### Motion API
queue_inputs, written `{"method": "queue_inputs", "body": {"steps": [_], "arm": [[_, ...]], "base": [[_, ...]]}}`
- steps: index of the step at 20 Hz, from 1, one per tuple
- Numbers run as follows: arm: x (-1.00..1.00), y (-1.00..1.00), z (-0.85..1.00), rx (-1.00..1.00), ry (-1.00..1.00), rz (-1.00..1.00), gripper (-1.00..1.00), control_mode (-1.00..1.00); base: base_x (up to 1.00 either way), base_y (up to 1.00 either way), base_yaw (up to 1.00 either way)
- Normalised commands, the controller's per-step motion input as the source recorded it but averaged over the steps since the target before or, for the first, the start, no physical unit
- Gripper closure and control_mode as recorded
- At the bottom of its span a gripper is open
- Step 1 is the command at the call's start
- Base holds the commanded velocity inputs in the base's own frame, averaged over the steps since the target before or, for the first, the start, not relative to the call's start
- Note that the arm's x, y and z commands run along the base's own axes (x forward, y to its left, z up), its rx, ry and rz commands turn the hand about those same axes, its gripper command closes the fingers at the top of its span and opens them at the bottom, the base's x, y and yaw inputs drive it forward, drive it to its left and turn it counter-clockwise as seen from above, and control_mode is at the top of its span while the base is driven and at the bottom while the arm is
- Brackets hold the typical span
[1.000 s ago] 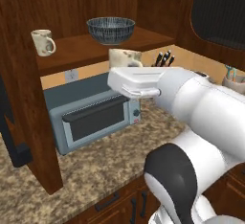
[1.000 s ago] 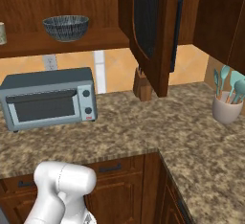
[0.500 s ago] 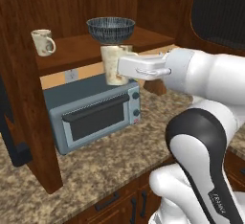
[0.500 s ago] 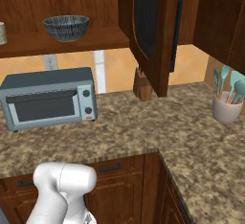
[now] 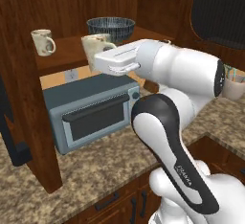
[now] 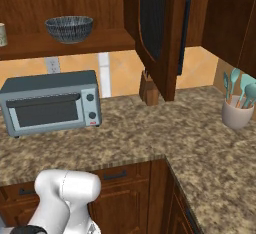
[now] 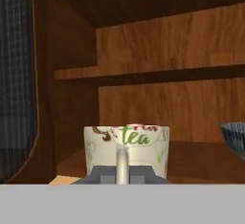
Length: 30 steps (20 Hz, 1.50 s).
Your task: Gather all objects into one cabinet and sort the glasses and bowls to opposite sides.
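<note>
You've got a cream mug with brownish markings up at shelf height, right at the front edge of the plain wood shelf of the dark reddish-brown wall cabinet. In the hand view that mug sits dead centre, its handle facing the camera and the green word "tea" printed across it. The two-finger gripper is at the mug's near side with the white hand stretched out level behind it; the mug appears held there, but you cannot tell from these pictures how the fingers stand.

Just behind and to the right of the carried mug, the wide dark blue-grey ribbed bowl rests on the same shelf; its rim peeks in at the right edge of the hand view, and the right base view has it sitting upright. Further left on the shelf, well apart, a second cream speckled mug stands upright with its handle to the right.

Below the shelf, a blue-grey toaster oven sits on the speckled granite counter. Off to the right, a beige utensil pot with teal tools stands on that counter.
</note>
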Motion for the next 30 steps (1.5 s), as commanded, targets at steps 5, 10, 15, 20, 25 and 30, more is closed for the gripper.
{"method": "queue_inputs", "body": {"steps": [5, 10, 15, 20, 25, 30], "arm": [[0.39, 0.45, -0.01, 0.0, -0.21, 0.0, 1.0, -1.0], [0.48, 0.4, -0.1, 0.0, -0.08, -0.02, 1.0, -1.0], [0.54, 0.36, -0.06, 0.0, -0.03, -0.02, 1.0, -1.0], [0.5, 0.36, -0.02, 0.0, 0.0, -0.01, 1.0, -1.0], [0.35, 0.36, -0.06, 0.0, 0.0, 0.0, 1.0, -1.0], [0.26, 0.27, -0.27, 0.0, 0.0, 0.0, 1.0, -1.0]], "base": [[0.0, 0.0, 0.0], [0.0, 0.0, 0.0], [0.0, 0.0, 0.0], [0.0, 0.0, 0.0], [0.0, 0.0, 0.0], [0.0, 0.0, 0.0]]}}
